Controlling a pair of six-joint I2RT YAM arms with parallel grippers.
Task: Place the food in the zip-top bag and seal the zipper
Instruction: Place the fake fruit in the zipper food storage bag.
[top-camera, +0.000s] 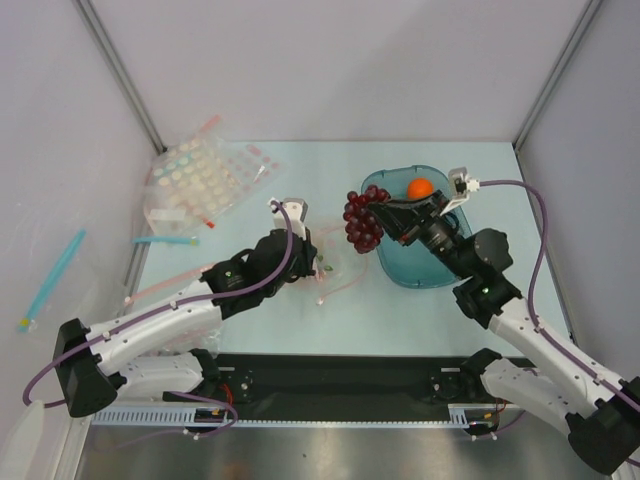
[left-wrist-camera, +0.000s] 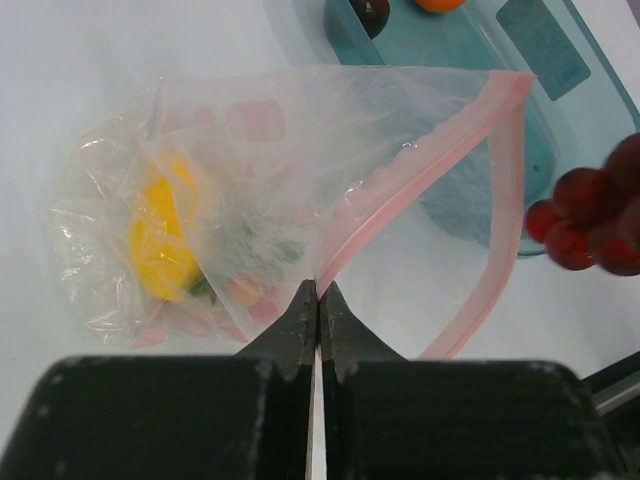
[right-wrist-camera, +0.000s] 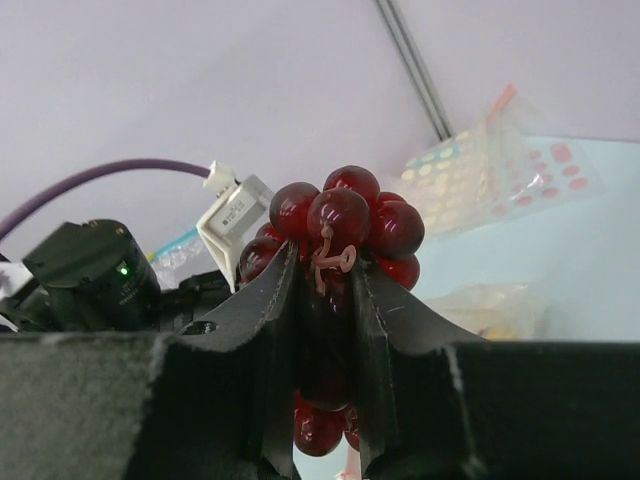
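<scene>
The clear zip-top bag (left-wrist-camera: 300, 160) lies on the table with its pale pink zipper strip (left-wrist-camera: 420, 170) gaping open toward the tray. A yellow lemon-like piece (left-wrist-camera: 160, 240) and a small red-and-green bunch (left-wrist-camera: 250, 285) lie inside it. My left gripper (left-wrist-camera: 318, 290) is shut on the bag's mouth edge; it also shows in the top view (top-camera: 300, 228). My right gripper (right-wrist-camera: 325, 265) is shut on the dark red grapes (right-wrist-camera: 345, 215) and holds them in the air between tray and bag (top-camera: 362, 220). An orange (top-camera: 420, 188) and a near-black plum (left-wrist-camera: 370, 12) sit in the teal tray (top-camera: 425, 270).
Clear bags with pastel dots (top-camera: 205, 175) lie at the back left. Another bag with a blue strip (top-camera: 165, 240) is at the left edge.
</scene>
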